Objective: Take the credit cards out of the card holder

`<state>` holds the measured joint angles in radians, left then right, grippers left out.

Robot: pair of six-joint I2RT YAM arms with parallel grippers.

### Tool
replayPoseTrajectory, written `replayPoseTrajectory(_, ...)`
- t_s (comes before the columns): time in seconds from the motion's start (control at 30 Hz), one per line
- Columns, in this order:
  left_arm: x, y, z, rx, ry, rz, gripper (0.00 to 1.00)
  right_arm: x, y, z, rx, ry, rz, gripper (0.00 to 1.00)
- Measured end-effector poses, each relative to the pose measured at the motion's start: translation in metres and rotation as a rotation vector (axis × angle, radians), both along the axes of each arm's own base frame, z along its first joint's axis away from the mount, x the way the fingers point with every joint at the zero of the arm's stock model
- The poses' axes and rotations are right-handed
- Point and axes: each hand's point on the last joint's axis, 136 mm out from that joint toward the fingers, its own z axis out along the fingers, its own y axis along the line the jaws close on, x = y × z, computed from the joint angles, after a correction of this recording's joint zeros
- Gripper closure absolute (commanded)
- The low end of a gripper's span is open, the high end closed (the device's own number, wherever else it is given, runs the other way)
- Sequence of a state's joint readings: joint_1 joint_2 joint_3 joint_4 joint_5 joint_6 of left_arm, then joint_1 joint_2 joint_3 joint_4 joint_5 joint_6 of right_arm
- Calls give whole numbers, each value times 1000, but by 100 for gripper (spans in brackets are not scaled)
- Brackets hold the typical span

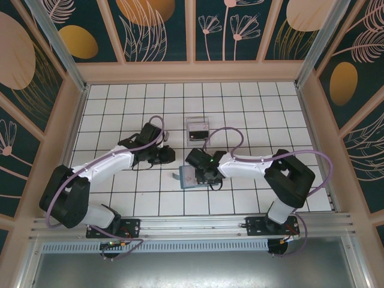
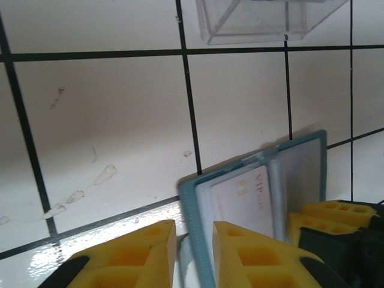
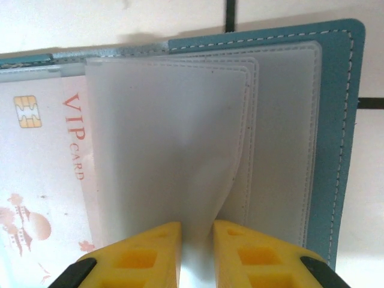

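Right pincer [image 3: 197, 235] pinches a clear sleeve [image 3: 168, 144] of the open card holder [image 3: 337, 132]; left pincer [image 2: 194, 239] hovers empty above the table.

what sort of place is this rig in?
Probably an enclosed lab test cell: white gridded tabletop, printed botanical wall panels on three sides, aluminium mounting rail at the near edge.

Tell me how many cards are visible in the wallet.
1: a white VIP card lies in the open wallet, beside cloudy sleeves. More may be hidden behind them.
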<state>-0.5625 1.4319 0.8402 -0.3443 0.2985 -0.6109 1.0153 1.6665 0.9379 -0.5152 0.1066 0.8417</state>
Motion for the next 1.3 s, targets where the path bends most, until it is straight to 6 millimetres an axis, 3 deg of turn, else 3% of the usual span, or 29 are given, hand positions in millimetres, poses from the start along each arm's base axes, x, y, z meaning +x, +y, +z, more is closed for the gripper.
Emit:
replayPoseTrajectory(0.17,-13,-19,-5,-10,23,-33,77,-2,1,2,9,6,-3,78)
replayPoseTrajectory(0.53,-55,-64,-36,-17,104,-120,78,2,-32,7,-84,-8,-48,74)
replayPoseTrajectory(0.87,-68,-51,-58,29,151,-93,80,2,-37,19,-77,-19,-56,73)
replayPoseTrajectory(1.1,-69,-48,-62,36,152,-85,83,12,-17,46,18,-57,-52,74)
replayPoseTrajectory(1.3,-69,-49,-63,32,149,-85,84,15,4,56,112,-56,-36,78)
